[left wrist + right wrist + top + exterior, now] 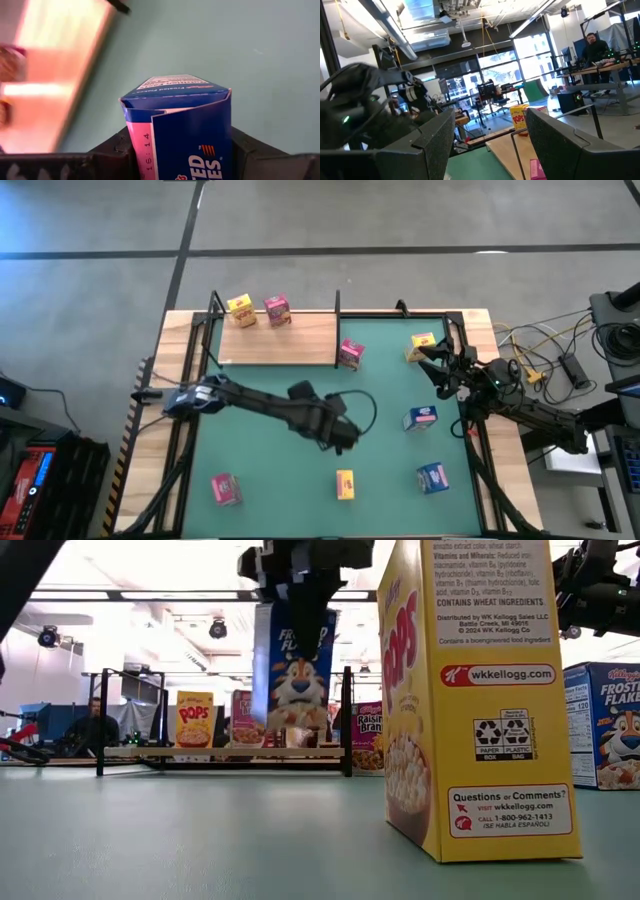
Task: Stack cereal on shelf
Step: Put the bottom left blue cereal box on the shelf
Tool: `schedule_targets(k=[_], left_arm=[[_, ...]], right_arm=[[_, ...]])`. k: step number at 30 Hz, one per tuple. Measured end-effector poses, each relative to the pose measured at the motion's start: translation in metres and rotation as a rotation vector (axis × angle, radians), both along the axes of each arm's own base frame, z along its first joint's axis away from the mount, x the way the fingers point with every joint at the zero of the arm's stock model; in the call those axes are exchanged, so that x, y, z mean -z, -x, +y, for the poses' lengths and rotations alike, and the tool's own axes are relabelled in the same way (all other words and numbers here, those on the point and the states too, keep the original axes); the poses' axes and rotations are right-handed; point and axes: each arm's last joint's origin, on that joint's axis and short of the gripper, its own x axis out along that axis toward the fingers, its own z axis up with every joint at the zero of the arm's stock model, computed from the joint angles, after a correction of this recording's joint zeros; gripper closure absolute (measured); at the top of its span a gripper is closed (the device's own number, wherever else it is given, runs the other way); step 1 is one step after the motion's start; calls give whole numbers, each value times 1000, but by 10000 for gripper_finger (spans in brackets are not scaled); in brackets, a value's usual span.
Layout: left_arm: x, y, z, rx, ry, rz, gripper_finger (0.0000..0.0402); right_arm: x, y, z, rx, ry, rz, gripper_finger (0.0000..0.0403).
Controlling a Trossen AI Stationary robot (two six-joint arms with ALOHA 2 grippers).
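My left gripper (pixel 338 435) hovers over the middle of the green mat, shut on a blue cereal box (pixel 290 675), which also fills the left wrist view (pixel 180 125). My right gripper (pixel 437 368) is raised at the mat's right side, open and empty (pixel 490 145). The shelf (pixel 275 340), a pale board with black uprights, lies at the far side. A yellow box (pixel 240 310) and a pink box (pixel 277 310) stand on it. Another pink box (pixel 350 355) stands on the mat by the shelf's right end. My left gripper pinches the blue box between its two fingers (pixel 112 150), one on each broad face near the box's upper end (pixel 290 620). The fingers come from above, pointing down. The box hangs upright below them, lifted clear of the mat.
Loose boxes stand on the mat: yellow (pixel 422 345) near my right gripper, blue (pixel 420 418) and blue (pixel 432 477) at the right, yellow (pixel 345 484) and pink (pixel 226 489) along the near edge. Cables lie beyond the table's right edge. A person sits in the room behind (pixel 92 725).
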Motion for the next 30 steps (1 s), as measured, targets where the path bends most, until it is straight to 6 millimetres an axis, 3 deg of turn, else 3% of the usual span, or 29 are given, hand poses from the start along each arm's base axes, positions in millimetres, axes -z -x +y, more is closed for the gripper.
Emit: schedule_targets(k=[14,21,27,30], left_arm=[[-35,12,105,140,-73,94,246],[-37,39,157,248,-58,-7,246],[-21,70,218,281,26,-152,246],[-20,77,237,316,45,-197,246]], right_arm=[[0,0,0,0,0,0,167],[0,0,0,0,0,0,167],[0,0,0,0,0,0,167],[0,0,0,0,-1,1,167]])
